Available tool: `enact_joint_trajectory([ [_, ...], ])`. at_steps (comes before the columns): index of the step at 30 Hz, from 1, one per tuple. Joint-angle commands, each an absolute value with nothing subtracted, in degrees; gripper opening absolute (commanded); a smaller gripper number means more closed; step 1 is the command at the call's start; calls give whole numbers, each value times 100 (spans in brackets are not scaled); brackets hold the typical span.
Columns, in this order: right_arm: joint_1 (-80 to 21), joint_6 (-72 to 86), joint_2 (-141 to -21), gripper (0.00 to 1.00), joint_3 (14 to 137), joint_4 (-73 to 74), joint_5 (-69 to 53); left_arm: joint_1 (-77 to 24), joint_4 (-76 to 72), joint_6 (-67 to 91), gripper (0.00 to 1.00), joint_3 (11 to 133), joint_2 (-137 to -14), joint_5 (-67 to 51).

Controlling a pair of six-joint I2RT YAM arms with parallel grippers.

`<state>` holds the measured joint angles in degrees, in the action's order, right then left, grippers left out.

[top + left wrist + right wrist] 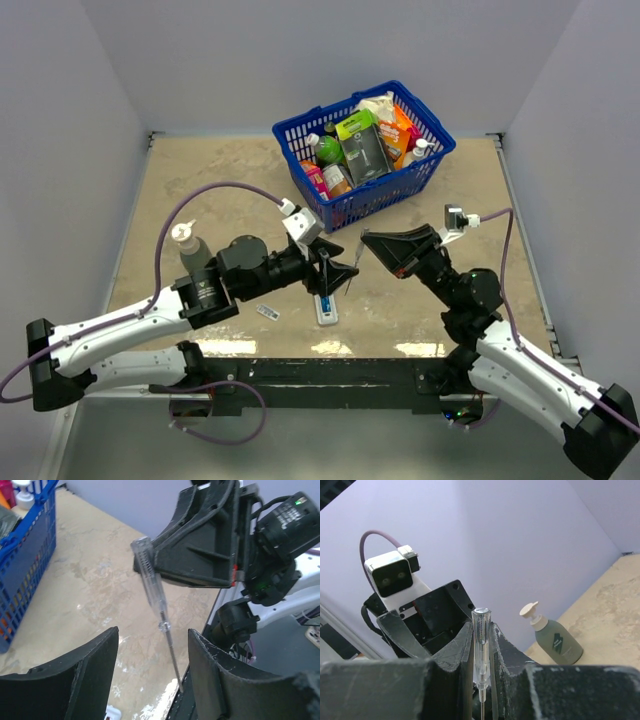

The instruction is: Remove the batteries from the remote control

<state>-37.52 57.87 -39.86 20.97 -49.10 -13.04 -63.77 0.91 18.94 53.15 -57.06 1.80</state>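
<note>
Remote control (327, 309) is seen lower centre of the top view, flat on the table (215, 190), directly under the left gripper.

- Blue basket (380, 192), upper centre, and pump bottle (190, 250), left of centre, are well apart from the work and not involved.
- Left gripper (152, 640): released, fingers spread, nothing held. It hangs well above the remote, not touching it.
- Right gripper (481, 630): clenched on a clear-handled screwdriver (150, 580), with the shaft angled down into the gap between the left fingers.
- Batteries: the blue cell (325, 299) is seated in the remote's recess. A small white piece (267, 312) lies loose on the table just left of the remote and is flat with dark print, not a cell.

Step in hand is judged to be passing the screwdriver from the right gripper to the left, so the blue cell is still to be pried out.

Next move: the left gripper is to close on the screwdriver, then the right gripper lets go. The remote is light and likely to skid, so it should be pinned or gripped by the right gripper before any prying. Tip alignment cannot be checked from the wrist views; the recess is hidden there.
</note>
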Motion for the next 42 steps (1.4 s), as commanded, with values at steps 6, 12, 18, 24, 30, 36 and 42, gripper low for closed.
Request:
enact_joint_trajectory([
  [6,-3788,5660,-3981,0,1960,-5702,-1485,-6372,-888,1890,52,5247,-5871,-606],
  [12,-3779,5958,-4297,0,1504,-7317,-1617,-6381,-1212,1846,50,4984,-5757,-721],
  [18,-3779,6056,-4544,0,1389,-7734,-1740,-6381,-1283,1854,48,4922,-5818,-843],
  [24,-3779,6020,-4632,0,1398,-8015,-1819,-6381,-1318,1907,47,4931,-5889,-1055],
  [30,-3779,6205,-4895,0,1450,-8516,-2100,-6328,-1494,2030,50,4904,-5880,-1239],
  [36,-3779,6302,-4904,0,1441,-8684,-2110,-6109,-1941,2416,33,4738,-5854,-1880],
  [42,-3779,6258,-4957,0,1529,-8850,-2179,-5933,-2144,2628,38,4570,-5915,-2145],
])
